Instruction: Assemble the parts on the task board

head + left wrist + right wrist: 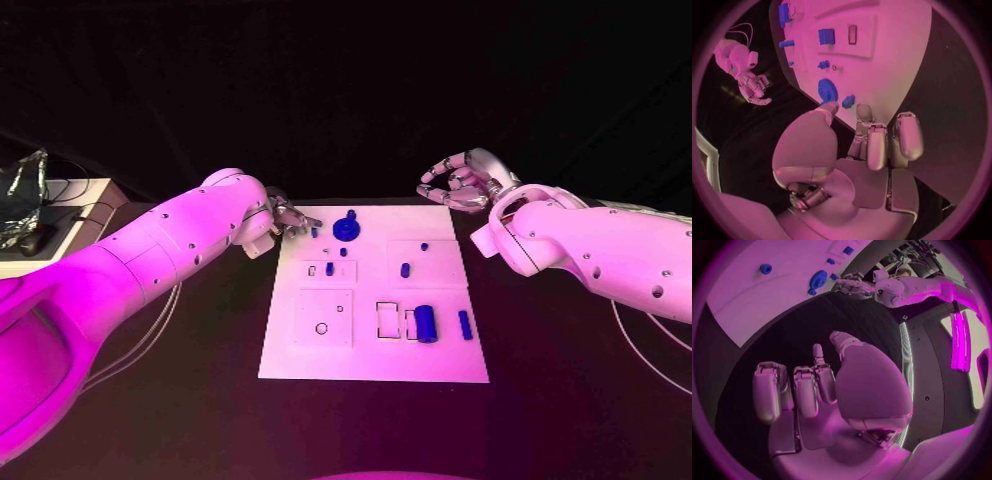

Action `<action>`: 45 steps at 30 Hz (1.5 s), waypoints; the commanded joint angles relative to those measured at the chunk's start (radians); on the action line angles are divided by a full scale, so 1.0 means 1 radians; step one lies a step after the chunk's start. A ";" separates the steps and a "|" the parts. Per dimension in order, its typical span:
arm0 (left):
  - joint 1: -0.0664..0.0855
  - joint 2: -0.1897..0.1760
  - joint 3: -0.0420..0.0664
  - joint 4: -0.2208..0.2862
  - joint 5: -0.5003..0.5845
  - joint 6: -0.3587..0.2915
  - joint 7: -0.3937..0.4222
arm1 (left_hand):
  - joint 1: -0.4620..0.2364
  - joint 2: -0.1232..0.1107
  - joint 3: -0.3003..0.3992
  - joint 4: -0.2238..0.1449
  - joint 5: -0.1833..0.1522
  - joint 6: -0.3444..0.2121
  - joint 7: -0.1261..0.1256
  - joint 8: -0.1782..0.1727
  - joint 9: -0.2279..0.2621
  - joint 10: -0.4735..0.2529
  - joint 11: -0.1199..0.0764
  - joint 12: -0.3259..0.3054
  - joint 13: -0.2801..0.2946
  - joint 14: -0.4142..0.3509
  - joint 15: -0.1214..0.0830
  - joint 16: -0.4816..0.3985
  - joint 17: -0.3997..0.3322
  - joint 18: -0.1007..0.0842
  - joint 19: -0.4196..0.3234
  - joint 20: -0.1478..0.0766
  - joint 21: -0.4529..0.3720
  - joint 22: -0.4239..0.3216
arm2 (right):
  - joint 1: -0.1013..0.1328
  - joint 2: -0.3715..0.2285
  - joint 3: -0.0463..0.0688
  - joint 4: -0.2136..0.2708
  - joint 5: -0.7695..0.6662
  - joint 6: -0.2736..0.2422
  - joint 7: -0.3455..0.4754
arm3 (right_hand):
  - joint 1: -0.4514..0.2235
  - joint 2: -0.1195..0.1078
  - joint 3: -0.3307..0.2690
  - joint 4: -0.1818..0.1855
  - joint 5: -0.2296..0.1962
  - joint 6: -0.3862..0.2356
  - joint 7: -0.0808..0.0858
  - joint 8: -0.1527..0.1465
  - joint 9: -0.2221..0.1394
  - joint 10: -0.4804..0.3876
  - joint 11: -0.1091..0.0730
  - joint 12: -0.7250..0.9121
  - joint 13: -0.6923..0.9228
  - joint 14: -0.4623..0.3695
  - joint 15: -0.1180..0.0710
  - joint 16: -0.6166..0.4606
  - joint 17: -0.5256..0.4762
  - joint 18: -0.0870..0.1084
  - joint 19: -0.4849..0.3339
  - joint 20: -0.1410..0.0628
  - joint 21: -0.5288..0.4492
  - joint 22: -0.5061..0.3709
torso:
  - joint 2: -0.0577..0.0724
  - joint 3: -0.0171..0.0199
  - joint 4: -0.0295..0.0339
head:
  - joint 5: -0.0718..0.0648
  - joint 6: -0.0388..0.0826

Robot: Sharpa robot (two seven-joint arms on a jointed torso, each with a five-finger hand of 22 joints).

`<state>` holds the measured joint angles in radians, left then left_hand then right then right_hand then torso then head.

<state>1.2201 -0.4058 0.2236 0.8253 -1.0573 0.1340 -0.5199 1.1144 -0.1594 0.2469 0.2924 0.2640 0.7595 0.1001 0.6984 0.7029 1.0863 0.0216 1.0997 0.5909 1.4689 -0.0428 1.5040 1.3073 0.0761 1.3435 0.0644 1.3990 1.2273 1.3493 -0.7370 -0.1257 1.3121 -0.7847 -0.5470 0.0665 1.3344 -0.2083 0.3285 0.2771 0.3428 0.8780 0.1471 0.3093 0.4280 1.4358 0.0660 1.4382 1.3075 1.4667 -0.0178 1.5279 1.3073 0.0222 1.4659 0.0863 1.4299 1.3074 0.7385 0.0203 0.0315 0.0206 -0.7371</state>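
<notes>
The white task board [433, 355] lies in the middle of the black table. On it are a round blue part [346, 229] at the far end, a blue cylinder [426, 323], a slim blue bar [464, 323] and several small blue pieces. My left hand [278, 216] hovers at the board's far left corner. Its thumb and fingertips [864, 112] are apart, just short of a small blue piece [848, 101] that lies beside the round blue part [827, 90]. My right hand [462, 180] is raised beyond the far right corner, its fingers [807, 390] loosely bent, holding nothing.
A white box [80, 215] with a crumpled silvery object [25, 195] on it stands at the table's left edge. Bare black table surrounds the board on both sides and in front.
</notes>
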 commanded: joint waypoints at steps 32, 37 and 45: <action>0.005 0.012 -0.004 -0.010 0.023 0.022 0.030 | 0.065 0.026 0.029 -0.002 0.002 0.025 -0.001 -0.025 -0.037 0.000 0.003 0.009 0.005 0.059 0.007 0.005 0.126 0.002 0.005 0.005 0.001 0.008 | 0.001 0.006 0.002 -0.003 -0.011 -0.001 0.010 | -0.005 -0.003 0.008 -0.001 0.004 -0.007 0.002 -0.001 0.002 0.000 0.000 -0.002 0.136 0.078 0.008 -0.004 0.155 0.011 0.048 0.006 -0.003 0.171 | 0.004 0.0009 0.0006 | -0.001 -0.005; 0.005 0.012 -0.004 -0.010 0.024 0.024 0.031 | 0.070 0.027 0.031 -0.003 0.002 0.027 -0.002 -0.024 -0.038 0.001 0.003 0.010 0.006 0.058 0.007 0.005 0.126 0.002 0.005 0.005 0.001 0.009 | 0.001 0.007 0.002 -0.004 -0.011 0.000 0.010 | -0.005 -0.003 0.008 -0.001 0.004 -0.007 0.002 -0.001 0.002 0.000 0.000 -0.002 0.136 0.078 0.008 -0.004 0.155 0.011 0.048 0.006 -0.003 0.171 | 0.004 0.0007 0.0002 | 0.000 -0.006; 0.005 0.011 -0.004 -0.003 0.037 0.029 0.038 | 0.162 0.046 0.110 -0.008 0.002 0.043 -0.014 -0.012 -0.044 0.004 -0.009 0.010 0.009 0.060 -0.004 0.007 0.130 0.001 0.006 -0.002 0.003 0.014 | 0.001 0.008 0.002 -0.006 -0.011 0.000 0.011 | -0.005 -0.003 0.008 -0.001 0.004 -0.007 0.002 -0.001 0.002 0.000 0.000 -0.002 0.136 0.078 0.008 -0.004 0.155 0.011 0.048 0.006 -0.003 0.171 | 0.004 0.0005 -0.0006 | 0.000 -0.008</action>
<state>1.2242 -0.3968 0.2193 0.8188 -1.0359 0.1452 -0.4988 1.2670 -0.1149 0.3491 0.2858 0.2638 0.7993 0.0896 0.6832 0.6597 1.0903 0.0177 1.1094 0.6007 1.4688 -0.0428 1.5085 1.3073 0.0762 1.3472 0.0681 1.3990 1.2407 1.3500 -0.7300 -0.1248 1.3065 -0.7865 -0.5495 0.0672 1.3344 -0.2083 0.3313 0.2742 0.3428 0.8781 0.1471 0.3093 0.4295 1.4358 0.0660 1.4382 1.3078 1.4667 -0.0178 1.5279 1.3073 0.0222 1.4659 0.0863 1.4299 1.3080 0.7426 0.0211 0.0312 0.0210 -0.7450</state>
